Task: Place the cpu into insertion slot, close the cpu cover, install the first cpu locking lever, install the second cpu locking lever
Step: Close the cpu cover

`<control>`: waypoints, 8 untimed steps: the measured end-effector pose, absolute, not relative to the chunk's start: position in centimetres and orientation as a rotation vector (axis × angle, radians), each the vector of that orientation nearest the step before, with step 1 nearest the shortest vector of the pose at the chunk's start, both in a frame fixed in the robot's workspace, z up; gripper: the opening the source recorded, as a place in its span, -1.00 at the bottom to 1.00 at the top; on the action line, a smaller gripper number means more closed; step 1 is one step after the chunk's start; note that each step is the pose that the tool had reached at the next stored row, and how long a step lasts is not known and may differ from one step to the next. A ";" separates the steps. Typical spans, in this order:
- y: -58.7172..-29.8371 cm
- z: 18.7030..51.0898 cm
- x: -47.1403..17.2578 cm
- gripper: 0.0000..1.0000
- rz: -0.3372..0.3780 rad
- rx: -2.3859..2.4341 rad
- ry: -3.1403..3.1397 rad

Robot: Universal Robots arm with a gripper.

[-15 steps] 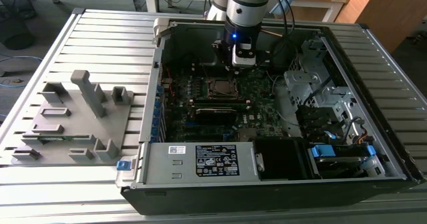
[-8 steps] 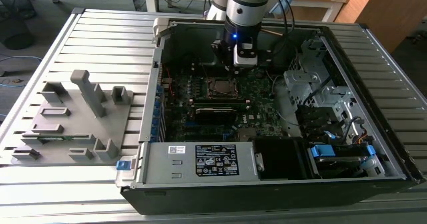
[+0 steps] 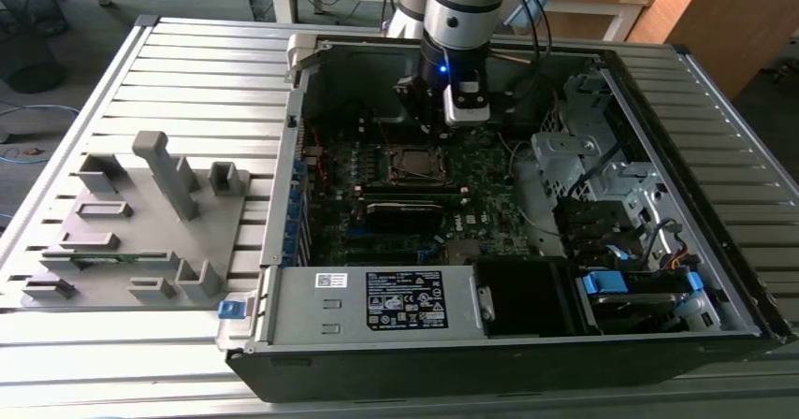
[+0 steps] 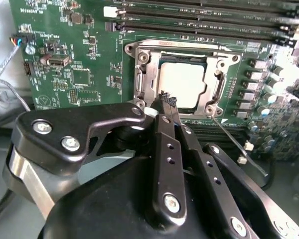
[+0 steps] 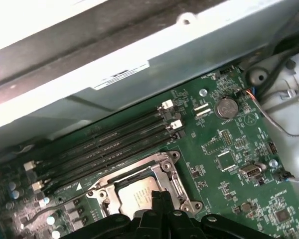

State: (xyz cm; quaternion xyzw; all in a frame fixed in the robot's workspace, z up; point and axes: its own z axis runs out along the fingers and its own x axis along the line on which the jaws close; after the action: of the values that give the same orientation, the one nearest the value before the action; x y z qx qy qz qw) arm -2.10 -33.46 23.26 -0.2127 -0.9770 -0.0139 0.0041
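Over the cpu (image 4: 183, 82), closed claw (image 4: 167, 98).

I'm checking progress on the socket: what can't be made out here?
Second wrist view: the gripper hides the cpu cover edge behind it.
First wrist view: the gripper covers part of the cpu.
Exterior view: insertion slot too small to show the cover's state.

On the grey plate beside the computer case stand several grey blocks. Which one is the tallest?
The slim post near the middle of the grey plate; it rises far above the low blocks around it.
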 end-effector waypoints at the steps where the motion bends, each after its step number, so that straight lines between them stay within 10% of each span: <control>1: -33.5 23.3 -2.1 -0.79 -0.043 -0.649 -3.065; 8: -33.5 23.3 -2.1 -0.79 -0.043 -0.637 -3.067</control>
State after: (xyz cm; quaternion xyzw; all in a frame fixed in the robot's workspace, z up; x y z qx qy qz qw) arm -2.10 -33.46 23.26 -0.2034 -0.9790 -0.0138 0.0043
